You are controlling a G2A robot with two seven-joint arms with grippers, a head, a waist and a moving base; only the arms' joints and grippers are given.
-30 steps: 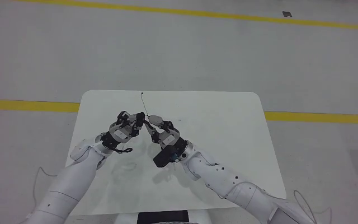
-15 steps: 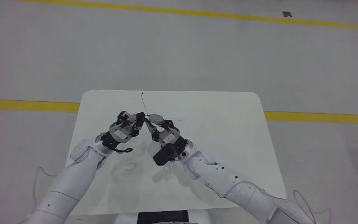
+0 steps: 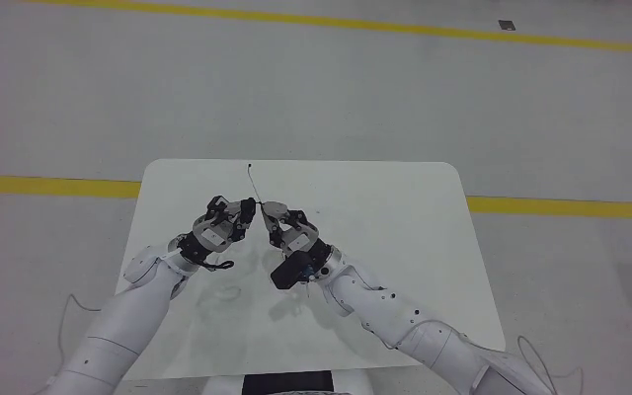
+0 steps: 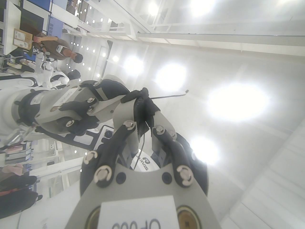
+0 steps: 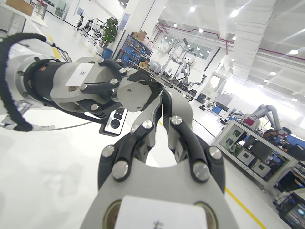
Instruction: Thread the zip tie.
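Over the last second we see next to nothing shift above the tabletop (image 3: pixel 395 197). Both arms hold the same inward-angled stance, and only the right arm (image 3: pixel 395 316) seems to have crept its wrist a touch toward the tabletop's far edge. The tip of the zip tie (image 3: pixel 254 183) has drifted by a hair. We read that as fine alignment in hand, not a pull-through. By our judgement the threading is at its fiddly middle, with the tail not yet drawn any farther.

The left arm (image 3: pixel 128 306) comes in over the tabletop's near left corner and the right arm over its near edge. They meet in the air above the tabletop's left half, wrists turned so the fingers angle up and toward each other, tip to tip.

The left claw (image 3: pixel 248 207) is pressed together, pinching the zip tie; in its wrist view a thin black strand runs down between its fingers (image 4: pixel 126 113). The right claw (image 3: pixel 265 210) is likewise closed, pinching the strap right where the 2 claws touch.

The zip tie is held clear of the tabletop. Its free tail sticks out from the 2 claws toward the tabletop's far edge, slightly bent at the tip. Whether the tail already sits in the head we cannot tell; the fingers hide that spot.
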